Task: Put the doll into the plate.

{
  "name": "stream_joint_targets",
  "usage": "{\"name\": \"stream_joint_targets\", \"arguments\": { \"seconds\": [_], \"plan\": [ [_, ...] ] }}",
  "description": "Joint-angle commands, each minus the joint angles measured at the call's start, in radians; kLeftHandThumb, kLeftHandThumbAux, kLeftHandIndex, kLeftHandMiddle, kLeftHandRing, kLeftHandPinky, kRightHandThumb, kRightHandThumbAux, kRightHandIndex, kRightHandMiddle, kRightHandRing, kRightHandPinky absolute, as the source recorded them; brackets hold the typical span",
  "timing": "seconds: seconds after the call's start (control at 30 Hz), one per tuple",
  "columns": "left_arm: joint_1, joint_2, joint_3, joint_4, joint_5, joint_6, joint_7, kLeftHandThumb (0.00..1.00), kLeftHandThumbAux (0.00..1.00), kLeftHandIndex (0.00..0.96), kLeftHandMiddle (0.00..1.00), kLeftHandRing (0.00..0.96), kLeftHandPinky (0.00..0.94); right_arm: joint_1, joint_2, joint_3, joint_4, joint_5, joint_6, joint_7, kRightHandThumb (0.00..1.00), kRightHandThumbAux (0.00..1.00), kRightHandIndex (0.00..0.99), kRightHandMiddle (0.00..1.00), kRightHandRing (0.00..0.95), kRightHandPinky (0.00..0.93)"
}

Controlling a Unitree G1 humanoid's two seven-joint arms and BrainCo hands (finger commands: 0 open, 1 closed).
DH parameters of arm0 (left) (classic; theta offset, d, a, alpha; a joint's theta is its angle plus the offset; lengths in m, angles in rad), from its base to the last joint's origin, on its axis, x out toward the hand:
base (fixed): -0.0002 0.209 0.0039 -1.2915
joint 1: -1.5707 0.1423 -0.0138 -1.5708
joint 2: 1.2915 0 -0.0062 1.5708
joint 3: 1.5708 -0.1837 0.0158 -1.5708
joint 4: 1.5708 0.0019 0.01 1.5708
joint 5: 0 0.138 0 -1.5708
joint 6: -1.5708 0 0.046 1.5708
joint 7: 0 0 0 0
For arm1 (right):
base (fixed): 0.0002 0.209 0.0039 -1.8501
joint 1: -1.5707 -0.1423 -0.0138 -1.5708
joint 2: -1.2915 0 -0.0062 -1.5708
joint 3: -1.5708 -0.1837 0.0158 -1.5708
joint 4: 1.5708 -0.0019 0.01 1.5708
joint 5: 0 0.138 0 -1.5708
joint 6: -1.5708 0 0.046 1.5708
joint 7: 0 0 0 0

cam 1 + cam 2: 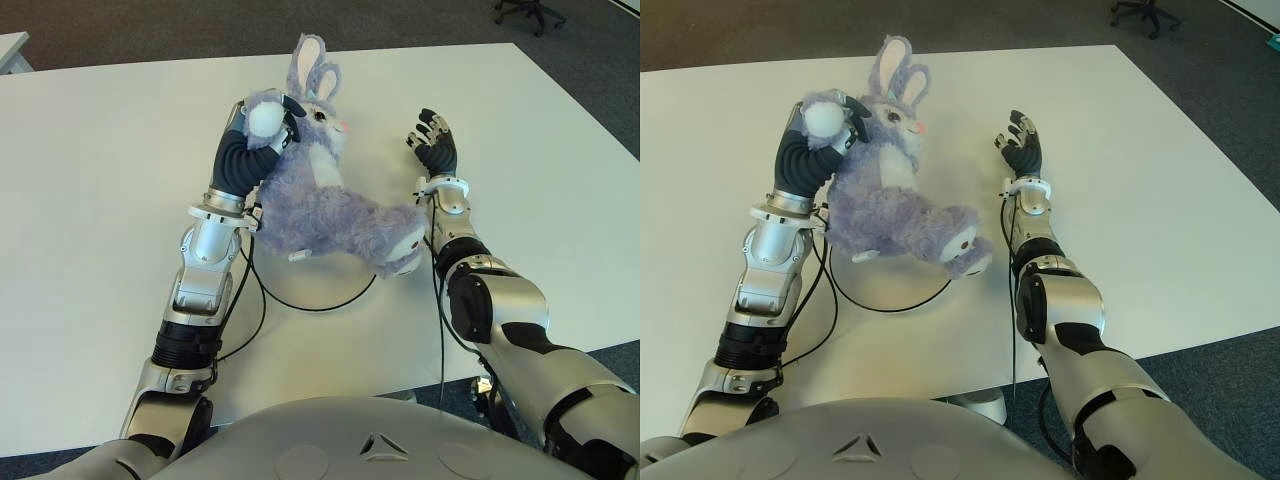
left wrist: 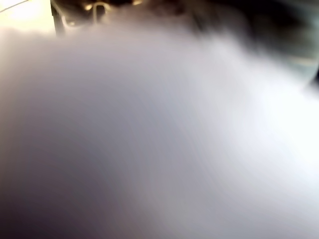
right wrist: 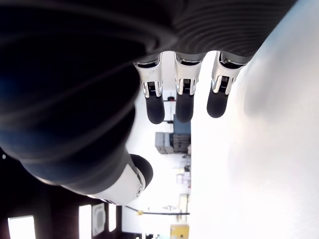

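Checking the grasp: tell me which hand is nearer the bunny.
Left. The left hand grips the bunny by its paw; the right hand is open, apart on the bunny's right.

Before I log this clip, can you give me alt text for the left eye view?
The left robot hand grips a purple plush rabbit by one paw above a white table, the toy's body slumping down toward the right. The right robot hand is open and empty just right of the rabbit. A black cable loops on the table; no plate is visible.
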Motion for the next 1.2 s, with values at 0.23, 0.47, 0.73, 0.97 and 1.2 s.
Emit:
{"name": "stream_joint_targets", "arguments": {
  "seconds": [0.23, 0.47, 0.73, 0.97, 1.2],
  "plan": [
    [0.016, 0.008, 0.005, 0.010, -0.039, 0.035, -0.042, 0.732, 0.699, 0.442, 0.828, 0.837, 0.840, 0.081, 0.024, 0.004, 0.045, 0.004, 0.036, -0.004, 0.596, 0.861, 0.140, 0.121, 0.092, 0.103],
    [0.007, 0.008, 0.011, 0.036, -0.032, 0.040, -0.036, 0.730, 0.698, 0.442, 0.835, 0.844, 0.857, 0.081, 0.024, 0.003, 0.045, 0.004, 0.037, -0.007, 0.588, 0.862, 0.136, 0.118, 0.090, 0.102],
    [-0.004, 0.015, 0.014, 0.064, -0.050, 0.004, -0.054, 0.726, 0.697, 0.442, 0.840, 0.849, 0.853, 0.082, 0.024, 0.005, 0.044, 0.003, 0.037, -0.007, 0.602, 0.860, 0.135, 0.121, 0.092, 0.104],
    [-0.014, 0.023, 0.019, 0.089, -0.065, -0.003, -0.071, 0.724, 0.697, 0.442, 0.831, 0.840, 0.846, 0.082, 0.025, 0.005, 0.044, 0.003, 0.037, -0.006, 0.613, 0.857, 0.135, 0.120, 0.091, 0.103],
    [-0.024, 0.030, 0.025, 0.121, -0.104, 0.017, -0.104, 0.722, 0.698, 0.442, 0.833, 0.845, 0.853, 0.083, 0.025, 0.006, 0.044, 0.003, 0.036, -0.007, 0.615, 0.854, 0.137, 0.119, 0.092, 0.104]
  ]
}}
